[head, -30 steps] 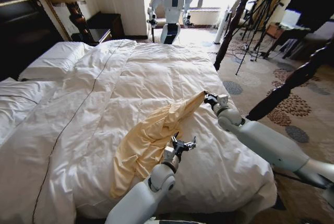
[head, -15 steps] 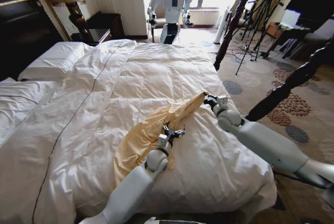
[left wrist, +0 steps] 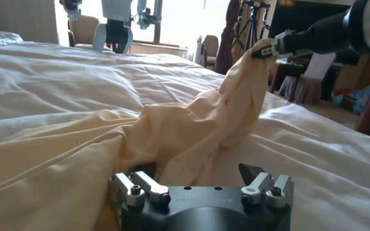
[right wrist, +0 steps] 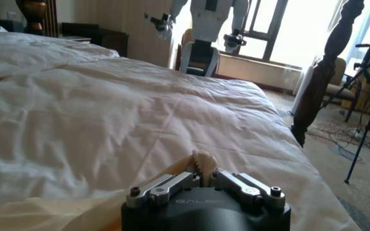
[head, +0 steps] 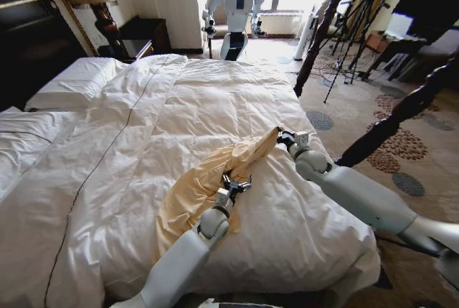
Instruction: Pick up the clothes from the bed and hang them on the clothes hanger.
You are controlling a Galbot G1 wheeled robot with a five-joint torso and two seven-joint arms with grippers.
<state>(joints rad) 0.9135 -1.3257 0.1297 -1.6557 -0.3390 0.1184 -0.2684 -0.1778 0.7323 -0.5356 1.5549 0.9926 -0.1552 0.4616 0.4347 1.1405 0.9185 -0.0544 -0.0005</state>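
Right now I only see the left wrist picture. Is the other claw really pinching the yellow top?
Observer: Yes. The right claw is shut on a fold of the top; its own camera shows the cloth sticking up between the fingers.
Operator: Where's my left claw on the bed?
Observer: From the head camera, the left claw is open at the middle of the top, on the white duvet.
Operator: Is a hanger nearby?
Observer: I can't find one. Past the bed stands another white robot by the window.
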